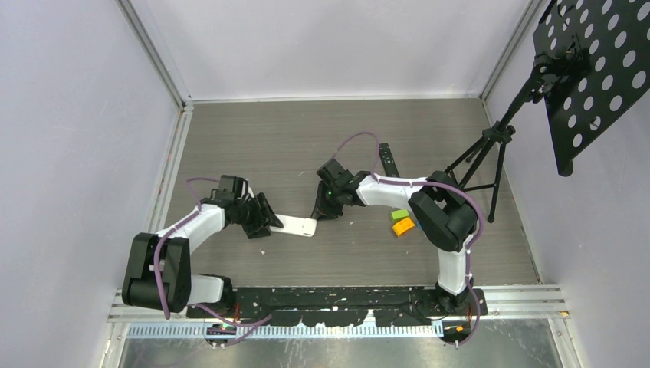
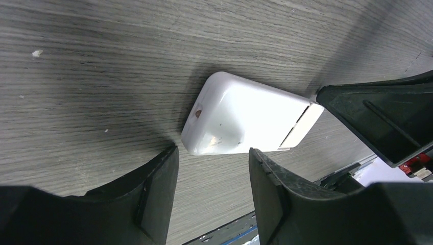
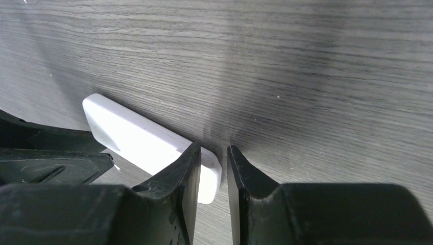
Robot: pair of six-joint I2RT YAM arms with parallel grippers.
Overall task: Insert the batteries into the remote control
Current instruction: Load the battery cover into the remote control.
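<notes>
- Top view: the white remote (image 1: 297,227) is seen flat on the table (image 1: 306,138), with the left gripper (image 1: 267,218) at one end and the right gripper (image 1: 322,208) at the other. No batteries are seen.
- Left wrist: the left gripper (image 2: 212,151) is spread wide and nothing is held. The remote (image 2: 245,117) lies just beyond its tips, its cover seemingly fitted.
- Right wrist: the right gripper (image 3: 213,147) is nearly closed at the remote's (image 3: 138,138) end. Whether the end is pinched cannot be told. Loading is judged not begun.
</notes>
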